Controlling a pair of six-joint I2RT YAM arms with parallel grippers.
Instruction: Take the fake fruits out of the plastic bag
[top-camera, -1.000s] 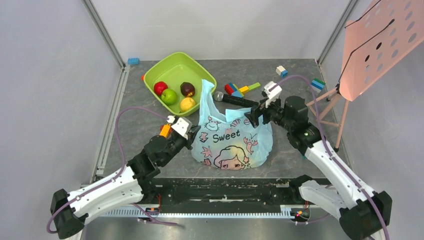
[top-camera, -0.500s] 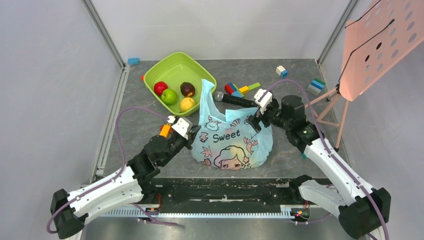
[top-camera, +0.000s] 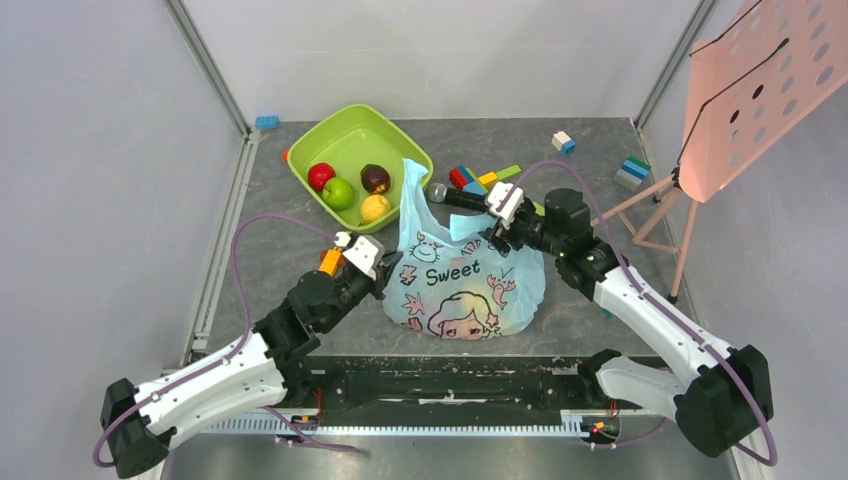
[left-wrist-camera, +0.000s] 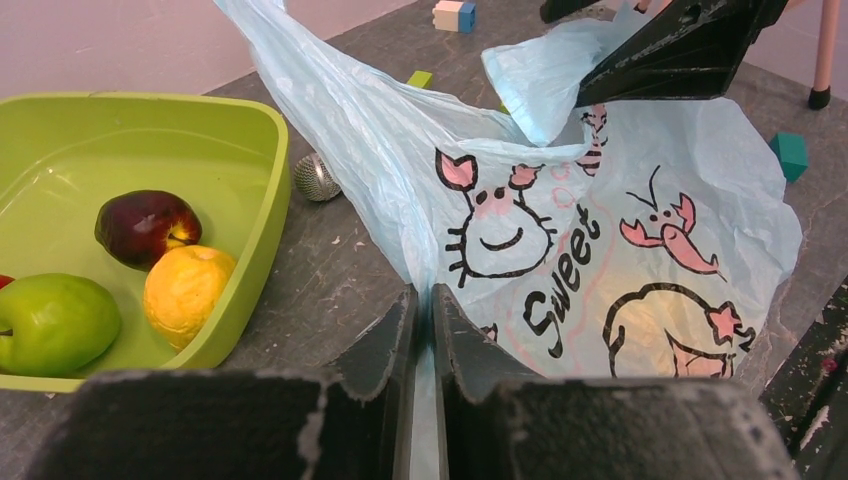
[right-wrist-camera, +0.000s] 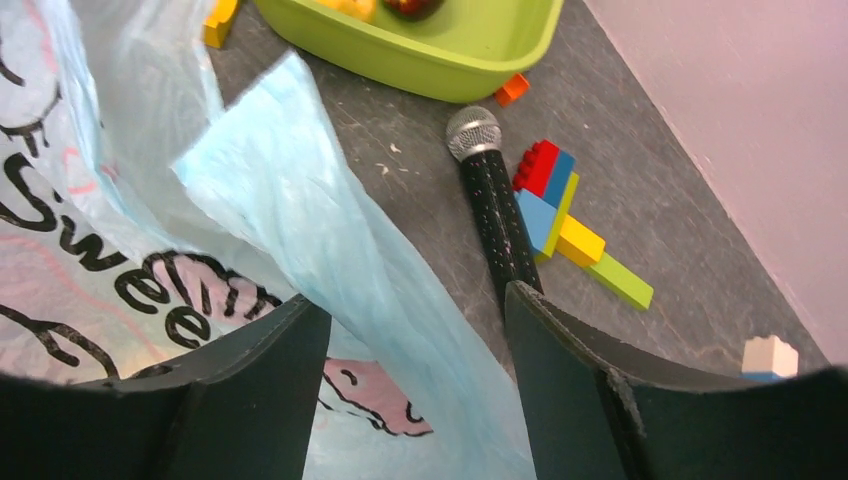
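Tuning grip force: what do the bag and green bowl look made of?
Plastic bag: thin translucent light-blue film, apparently plastic; it creases and crumples. Green bowl: probably rigid moulded plastic, smooth and slightly glossy, with rounded corners.

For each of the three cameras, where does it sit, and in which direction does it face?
Top external: above and behind the bases, looking down on the table; both arms show.
Left wrist: on the left arm, facing across the plastic bag toward the right gripper; the left gripper shows, shut on a bag fold.
Right wrist: on the right arm, looking down at the bag's edge and the microphone; the right gripper shows, open.
Shared: both wrist views catch bag, bowl and microphone.
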